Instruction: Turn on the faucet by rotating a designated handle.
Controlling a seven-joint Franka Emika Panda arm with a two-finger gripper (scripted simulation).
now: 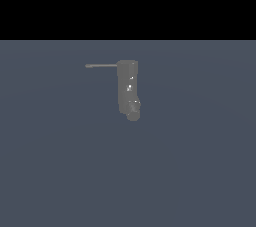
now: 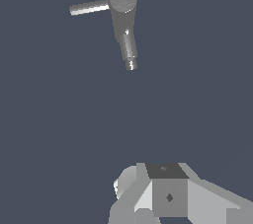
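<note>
In the wrist view the gripper (image 2: 170, 196) shows as blocky pale-grey and white facets with a dark top panel and small diamond mark.

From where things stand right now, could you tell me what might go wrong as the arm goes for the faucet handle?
1. The handle is a thin rod, easy to miss or slip off.
2. It leaves the top of the faucet right beside the body, so a low or inward approach could strike the body instead.
3. The gripper is far from the handle in the wrist view, and its fingertips are out of sight, so alignment is hard to confirm.
</note>
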